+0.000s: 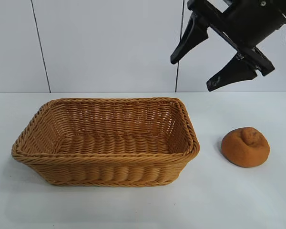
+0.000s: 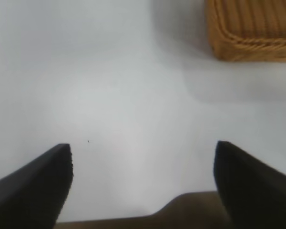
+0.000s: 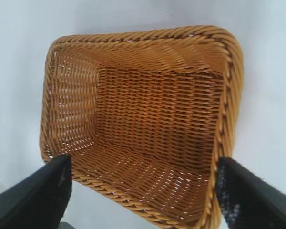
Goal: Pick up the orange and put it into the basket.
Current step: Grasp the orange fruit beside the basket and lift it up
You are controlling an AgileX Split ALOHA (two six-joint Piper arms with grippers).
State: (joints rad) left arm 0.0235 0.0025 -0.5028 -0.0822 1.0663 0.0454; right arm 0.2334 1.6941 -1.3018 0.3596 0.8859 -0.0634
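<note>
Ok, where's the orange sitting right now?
In the exterior view the orange lies on the white table at the right, beside but apart from the basket, below the raised, open right tool.

The right gripper (image 1: 190,74) hangs high in the air at the upper right of the exterior view, tilted down and toward the left, its two black jaws spread wide apart and holding nothing. The right wrist view shows the same wide gap. The left gripper (image 2: 143,164) appears only in its own wrist view, low over the table, jaws likewise spread, nothing between them.
</note>
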